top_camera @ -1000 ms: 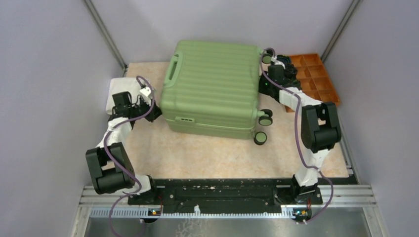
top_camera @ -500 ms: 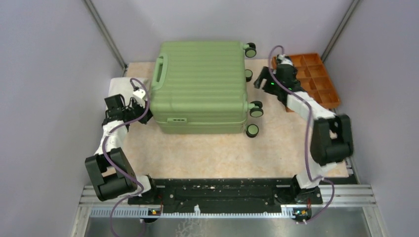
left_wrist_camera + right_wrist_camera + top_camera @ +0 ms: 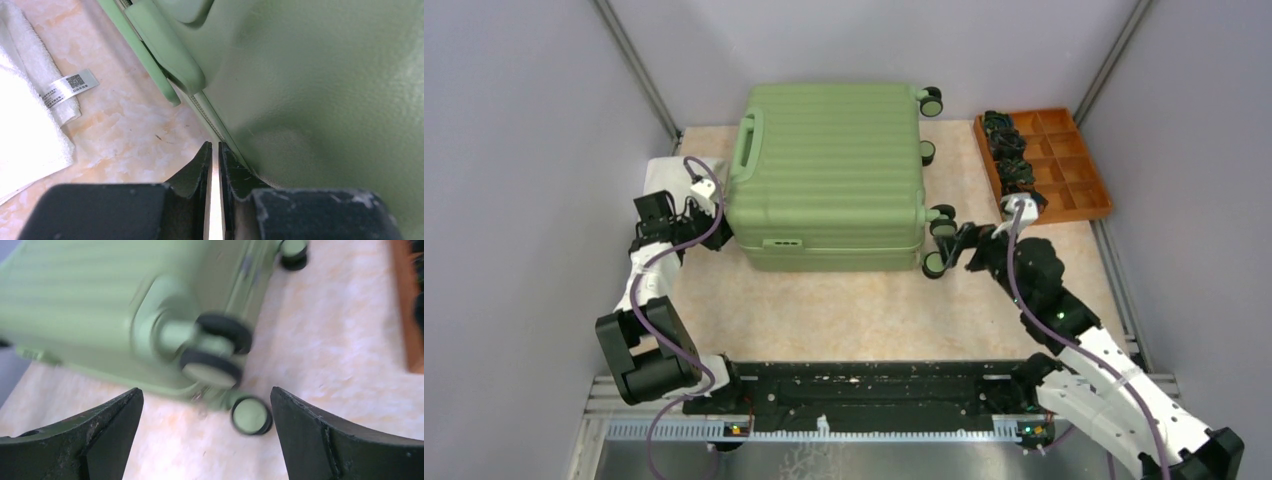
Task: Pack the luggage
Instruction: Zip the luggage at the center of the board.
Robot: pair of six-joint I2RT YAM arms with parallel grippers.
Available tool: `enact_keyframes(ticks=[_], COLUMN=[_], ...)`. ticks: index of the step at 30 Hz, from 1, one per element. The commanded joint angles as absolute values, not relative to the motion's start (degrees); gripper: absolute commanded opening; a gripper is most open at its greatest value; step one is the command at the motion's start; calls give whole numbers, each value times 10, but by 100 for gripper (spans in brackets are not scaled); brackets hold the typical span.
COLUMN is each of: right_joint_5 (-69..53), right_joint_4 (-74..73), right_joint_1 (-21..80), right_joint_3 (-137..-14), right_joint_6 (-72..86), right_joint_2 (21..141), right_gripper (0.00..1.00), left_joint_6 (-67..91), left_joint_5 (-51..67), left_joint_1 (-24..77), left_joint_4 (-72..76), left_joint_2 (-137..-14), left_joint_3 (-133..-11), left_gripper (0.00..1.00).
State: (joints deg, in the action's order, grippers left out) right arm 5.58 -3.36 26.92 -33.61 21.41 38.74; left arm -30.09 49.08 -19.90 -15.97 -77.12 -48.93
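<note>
The luggage (image 3: 829, 170) is a light-green ribbed hard-shell suitcase lying flat and closed at the back middle of the table, side handle (image 3: 745, 145) to the left, wheels (image 3: 939, 222) to the right. My left gripper (image 3: 722, 238) is low at its front-left corner. In the left wrist view the left gripper (image 3: 214, 145) is shut, only a thin slit between its fingers, the right finger against the green shell (image 3: 310, 85). My right gripper (image 3: 954, 245) stands open by the front-right wheels. In the right wrist view a wheel (image 3: 251, 416) lies between the wide jaws of the right gripper (image 3: 206, 391), untouched.
An orange compartment tray (image 3: 1069, 165) sits at the back right, with dark items (image 3: 1007, 150) in its left cells. A folded white towel (image 3: 669, 180) with a printed tag (image 3: 67, 86) lies left of the suitcase. Grey walls close in on both sides.
The suitcase slid left and squared up, then stayed. My right arm pulled back from the suitcase's far-right corner to its front-right wheels, its jaws opening wide. The left arm shifted slightly left.
</note>
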Motion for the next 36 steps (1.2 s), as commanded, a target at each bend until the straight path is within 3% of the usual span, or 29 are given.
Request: enact_keyframes(ticks=[1, 6, 9, 12, 17, 25, 29, 32, 36], right_joint_5=[149, 183, 191, 255, 245, 244, 286, 301, 282], right_joint_4=[-117, -123, -79, -15, 16, 6, 40, 90, 130], right_joint_1=[393, 486, 493, 493, 492, 494, 497, 496, 496], right_joint_3=[-317, -279, -272, -249, -232, -348, -355, -345, -343], right_joint_6=[215, 258, 272, 321, 256, 227, 195, 178, 142], right_joint_2=[342, 378, 453, 435, 421, 652, 693, 702, 736], right_gripper=[99, 99, 99, 99, 99, 99, 99, 94, 75], left_joint_6=[-285, -282, -279, -283, -288, -276, -274, -273, -272], left_joint_5=[571, 568, 567, 562, 563, 558, 559, 558, 557], left_joint_1=[-190, -189, -189, -190, -189, -189, -190, -189, -190], left_joint_4=[-182, -179, -176, -176, -174, -166, -166, -167, -162], left_joint_2=[-763, -761, -762, -760, -757, -762, -761, -764, -765], left_joint_3=[-513, -512, -511, -510, -509, -513, -515, -516, -512], left_gripper=[16, 16, 17, 17, 17, 17, 18, 18, 18])
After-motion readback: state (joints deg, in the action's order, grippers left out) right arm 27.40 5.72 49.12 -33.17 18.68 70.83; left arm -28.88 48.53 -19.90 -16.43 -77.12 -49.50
